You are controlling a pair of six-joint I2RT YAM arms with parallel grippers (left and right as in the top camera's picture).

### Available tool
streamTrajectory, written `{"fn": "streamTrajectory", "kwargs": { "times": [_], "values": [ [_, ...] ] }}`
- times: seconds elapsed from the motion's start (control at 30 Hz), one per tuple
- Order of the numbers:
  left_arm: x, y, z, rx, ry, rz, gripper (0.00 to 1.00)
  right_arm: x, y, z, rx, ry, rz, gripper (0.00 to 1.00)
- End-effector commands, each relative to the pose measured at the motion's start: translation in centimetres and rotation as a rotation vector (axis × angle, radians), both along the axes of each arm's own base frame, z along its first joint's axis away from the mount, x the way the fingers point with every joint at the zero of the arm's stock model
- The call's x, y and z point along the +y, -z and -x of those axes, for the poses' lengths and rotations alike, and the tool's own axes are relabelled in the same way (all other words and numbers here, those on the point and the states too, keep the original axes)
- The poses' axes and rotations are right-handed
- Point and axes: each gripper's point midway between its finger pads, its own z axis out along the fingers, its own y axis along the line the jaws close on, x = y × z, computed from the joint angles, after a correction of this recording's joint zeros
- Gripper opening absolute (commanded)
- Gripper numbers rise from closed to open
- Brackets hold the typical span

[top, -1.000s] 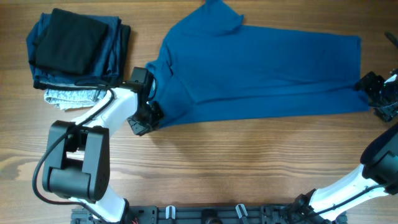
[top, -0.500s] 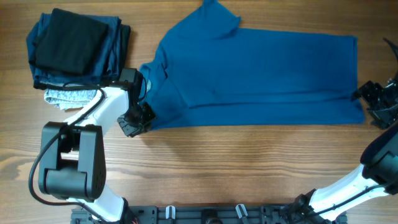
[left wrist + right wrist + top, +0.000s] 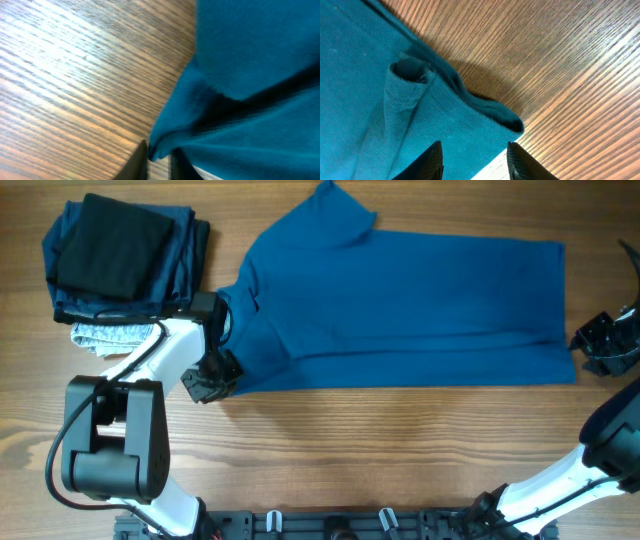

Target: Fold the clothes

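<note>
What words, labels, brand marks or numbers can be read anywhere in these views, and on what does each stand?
None can be read in any view.
The plain medium-blue short-sleeved T-shirt bears no print, and no neck label shows.
The stack of folded black, navy and grey speckled garments shows no tag or lettering.
The wooden table is unmarked.

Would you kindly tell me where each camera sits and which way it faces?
Overhead: fixed above the table, looking straight down at the blue T-shirt; both arms show, with the left gripper and right gripper at the shirt's two ends.
Left wrist: on the left arm, low, facing the shirt's edge; its fingertips show.
Right wrist: on the right arm, facing a shirt corner; its fingers show.
Shared: all three see the T-shirt and the table.
</note>
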Motion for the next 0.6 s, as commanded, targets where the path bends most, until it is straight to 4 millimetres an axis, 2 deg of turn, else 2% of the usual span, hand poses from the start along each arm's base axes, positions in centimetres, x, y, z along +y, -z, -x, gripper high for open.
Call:
{"fn": "streamTrajectory", "kwargs": {
  "times": [0.0, 0.03, 0.1, 0.2, 0.3, 0.37, 0.5, 0.57],
  "values": [
    [0.9, -0.4, -0.6, -0.023, 0.000, -0.044, 0.41, 1.2, -0.1, -1.0, -0.045, -0.023, -0.032, 0.19],
    [0.9, -0.4, -0.6, -0.024, 0.002, -0.044, 0.49, 1.9, 0.3, -1.3, -0.055, -0.035, -0.048, 0.05],
    [0.8, -0.5, -0.7, -0.029, 0.004, -0.043, 0.66, 3.0, 1.3, -1.1, -0.040, -0.065, -0.058, 0.04],
    [0.7, -1.8, -1.7, -0.058, 0.005, -0.040, 0.74, 4.2, 2.8, -1.4, -0.041, -0.131, -0.045, 0.04],
    [0.2, -4.0, -4.3, -0.153, 0.008, -0.029, 0.75, 4.0, 3.7, -1.0, -0.031, -0.133, -0.023, 0.04],
    [-0.3, -5.2, -5.6, -0.201, 0.019, -0.022, 0.76, 2.9, 4.0, -0.1, 0.020, -0.124, 0.037, 0.04],
    [-1.9, -5.8, -6.7, -0.248, 0.060, -0.011, 0.78, 2.6, 4.2, 0.4, 0.044, -0.094, 0.058, 0.04],
    [-2.7, -5.9, -7.3, -0.276, 0.081, -0.004, 0.79, 2.4, 4.9, 0.9, 0.058, -0.064, 0.075, 0.04]
  ]
}}
